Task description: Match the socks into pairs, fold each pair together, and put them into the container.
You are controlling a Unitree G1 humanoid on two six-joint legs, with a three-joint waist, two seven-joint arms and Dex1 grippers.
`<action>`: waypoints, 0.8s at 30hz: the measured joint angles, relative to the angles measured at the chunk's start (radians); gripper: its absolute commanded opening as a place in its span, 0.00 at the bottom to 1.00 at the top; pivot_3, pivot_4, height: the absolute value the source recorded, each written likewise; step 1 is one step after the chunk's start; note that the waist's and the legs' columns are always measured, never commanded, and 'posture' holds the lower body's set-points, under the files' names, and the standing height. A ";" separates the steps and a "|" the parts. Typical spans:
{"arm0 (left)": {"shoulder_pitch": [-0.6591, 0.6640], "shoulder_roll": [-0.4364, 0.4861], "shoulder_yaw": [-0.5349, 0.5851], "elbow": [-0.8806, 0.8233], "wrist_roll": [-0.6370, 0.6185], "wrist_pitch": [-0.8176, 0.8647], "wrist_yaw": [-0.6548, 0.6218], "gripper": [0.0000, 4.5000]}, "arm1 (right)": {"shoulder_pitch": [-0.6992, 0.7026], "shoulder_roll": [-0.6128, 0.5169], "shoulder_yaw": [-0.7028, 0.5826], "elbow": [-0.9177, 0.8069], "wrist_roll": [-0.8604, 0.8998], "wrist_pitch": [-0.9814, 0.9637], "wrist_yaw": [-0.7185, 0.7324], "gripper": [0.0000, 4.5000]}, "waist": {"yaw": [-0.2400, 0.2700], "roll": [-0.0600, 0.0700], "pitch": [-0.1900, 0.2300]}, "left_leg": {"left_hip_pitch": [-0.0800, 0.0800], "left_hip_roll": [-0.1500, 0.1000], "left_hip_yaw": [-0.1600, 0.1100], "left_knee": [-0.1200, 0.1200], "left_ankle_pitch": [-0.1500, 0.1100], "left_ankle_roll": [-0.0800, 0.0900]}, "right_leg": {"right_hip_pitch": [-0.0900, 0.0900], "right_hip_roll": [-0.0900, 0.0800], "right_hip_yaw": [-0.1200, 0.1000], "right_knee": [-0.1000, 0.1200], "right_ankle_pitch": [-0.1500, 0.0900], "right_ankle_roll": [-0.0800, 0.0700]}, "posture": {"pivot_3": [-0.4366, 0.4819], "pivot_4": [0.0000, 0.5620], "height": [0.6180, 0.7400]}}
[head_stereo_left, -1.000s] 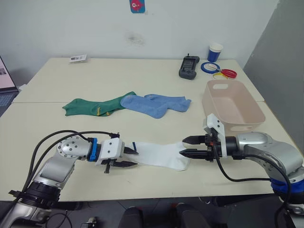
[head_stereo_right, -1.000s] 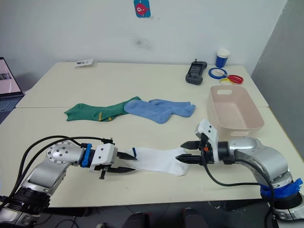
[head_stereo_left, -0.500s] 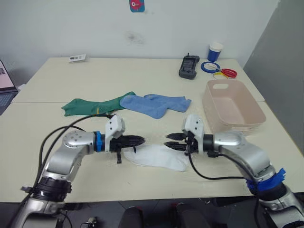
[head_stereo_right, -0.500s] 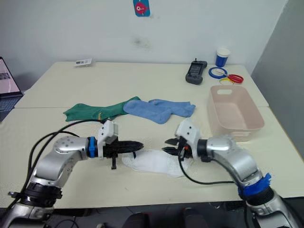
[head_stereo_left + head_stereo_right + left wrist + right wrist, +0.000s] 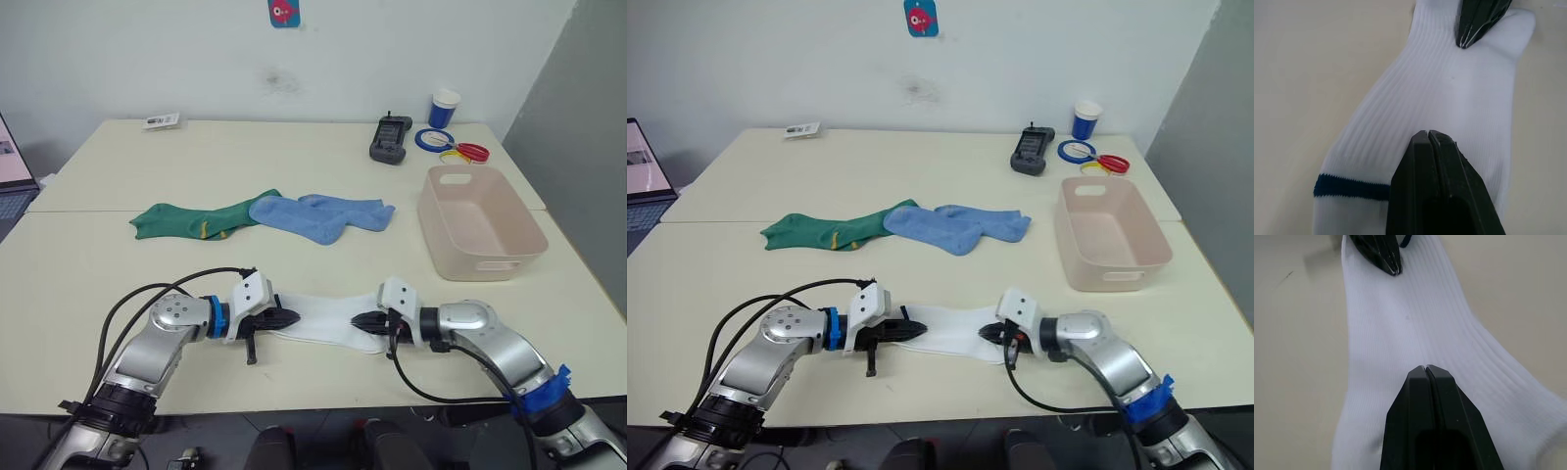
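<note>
A white sock (image 5: 328, 318) with a dark blue cuff stripe (image 5: 1347, 187) lies stretched flat near the table's front edge. My left gripper (image 5: 294, 319) is shut on its cuff end and my right gripper (image 5: 358, 320) is shut on its toe end, the tips facing each other. In the left wrist view my left gripper (image 5: 1428, 132) rests on the ribbed fabric. In the right wrist view my right gripper (image 5: 1425, 367) does the same. Dark green socks (image 5: 191, 217) and light blue socks (image 5: 323, 213) lie overlapping at mid table. The pink-beige container (image 5: 470, 259) stands empty at the right.
At the back right stand a black device (image 5: 390, 137), a blue-and-white cup (image 5: 444, 108), a blue tape ring (image 5: 432, 138) and red scissors (image 5: 468, 151). A small card (image 5: 160, 119) lies at the back left. A table seam runs across behind the coloured socks.
Both grippers went from open to shut. They came down onto the ends of the white sock. The sock now lies stretched flat between them.
</note>
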 measured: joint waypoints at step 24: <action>-0.025 -0.003 0.021 -0.083 -0.087 0.137 0.021 0.00 | -0.046 0.052 -0.012 -0.053 0.035 0.106 0.012 0.01 | 0.000 0.001 -0.002 | -0.001 -0.002 0.001 0.000 0.000 0.000 | 0.000 -0.001 0.000 -0.001 0.000 0.000 | 0.48 0.27 1.00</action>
